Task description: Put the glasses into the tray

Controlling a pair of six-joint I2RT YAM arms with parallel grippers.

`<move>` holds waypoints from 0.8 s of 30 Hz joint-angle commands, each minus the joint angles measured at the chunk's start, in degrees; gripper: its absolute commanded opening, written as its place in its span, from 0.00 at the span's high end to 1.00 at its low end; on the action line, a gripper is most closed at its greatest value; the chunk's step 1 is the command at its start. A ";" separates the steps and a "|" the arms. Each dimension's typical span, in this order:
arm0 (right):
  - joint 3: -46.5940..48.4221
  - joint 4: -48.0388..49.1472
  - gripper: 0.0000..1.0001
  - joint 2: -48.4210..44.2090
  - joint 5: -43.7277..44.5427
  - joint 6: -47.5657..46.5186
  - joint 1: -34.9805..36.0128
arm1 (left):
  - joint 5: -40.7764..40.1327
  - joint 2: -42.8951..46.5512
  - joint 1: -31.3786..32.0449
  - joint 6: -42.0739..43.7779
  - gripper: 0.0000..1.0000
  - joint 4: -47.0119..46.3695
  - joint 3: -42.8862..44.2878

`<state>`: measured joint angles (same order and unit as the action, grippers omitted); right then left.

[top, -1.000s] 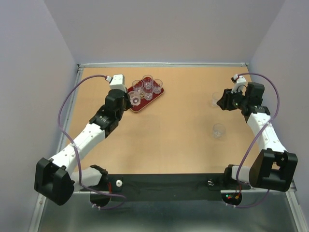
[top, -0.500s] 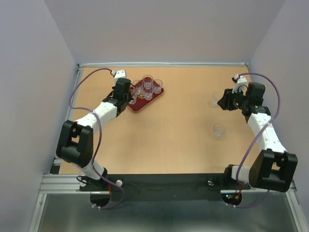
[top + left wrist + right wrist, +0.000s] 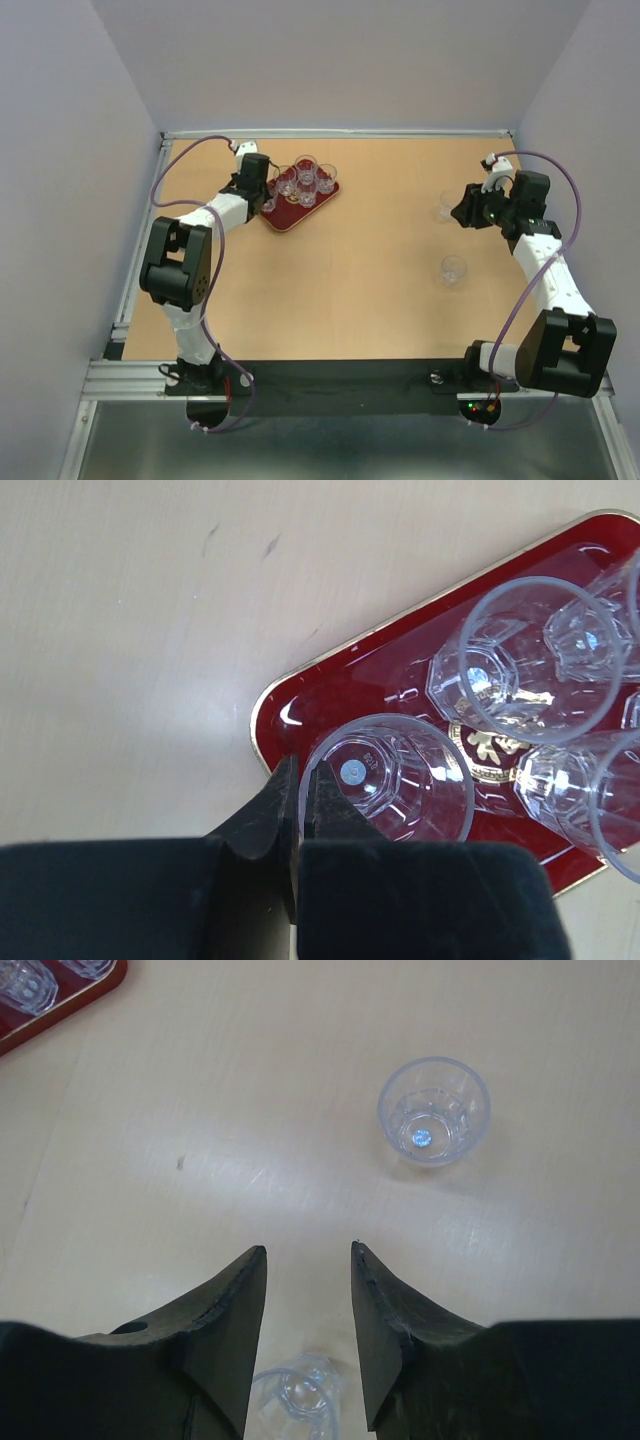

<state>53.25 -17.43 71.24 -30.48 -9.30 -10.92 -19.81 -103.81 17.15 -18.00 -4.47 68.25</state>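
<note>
Dark-red tray [image 3: 320, 695] lies under my left gripper [image 3: 300, 780], whose jaws are pinched on the wall of one glass [image 3: 390, 780], one finger inside the rim and one outside (a rim grip, since the round body offers little else to hold). That glass sits over the tray's corner, close beside the other glasses [image 3: 530, 660] already in; I judge it goes there because that is where room remains. Whether its base is down yet I cannot tell. My right gripper [image 3: 308, 1260] hangs with jaws apart above the table [image 3: 150, 1140], a loose glass [image 3: 295, 1395] below the gap, seemingly lined up for my next pick. A last glass [image 3: 433, 1110] stands apart, well away from the tray.
</note>
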 commanded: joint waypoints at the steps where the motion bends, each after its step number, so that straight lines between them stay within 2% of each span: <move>1: -0.87 2.49 0.55 -1.11 -0.63 -0.63 -0.68 | 0.12 -0.25 -0.97 0.07 1.00 -1.77 3.56; 9: -0.87 2.49 0.55 -1.19 -0.63 -0.72 -1.12 | 2.67 -1.92 -2.12 -0.19 0.80 -1.86 4.61; 12: -0.87 2.49 0.55 -1.02 -0.81 -0.72 -1.21 | 3.20 -1.14 -2.20 -0.20 0.66 -2.38 4.00; 13: -0.87 2.49 0.55 -0.93 -0.81 -0.72 -1.21 | 3.29 -0.87 -2.12 -0.37 0.57 -2.91 3.74; 16: -0.96 2.49 0.55 -0.84 -0.55 -0.81 -1.65 | 4.08 0.44 -2.12 -0.55 0.46 -3.70 2.77; 19: -0.96 2.49 0.55 -1.37 -0.98 -0.89 -1.74 | 4.52 2.38 -2.12 -0.37 0.43 -3.62 1.63; 24: -1.05 2.49 0.55 -1.81 -2.21 -1.42 -2.18 | 5.05 8.09 -2.12 -0.19 0.29 -4.05 -2.06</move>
<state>52.99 -17.41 71.24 -30.79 -9.63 -12.43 -15.00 -103.04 15.27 -18.33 -6.11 68.31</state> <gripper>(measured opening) 0.451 0.680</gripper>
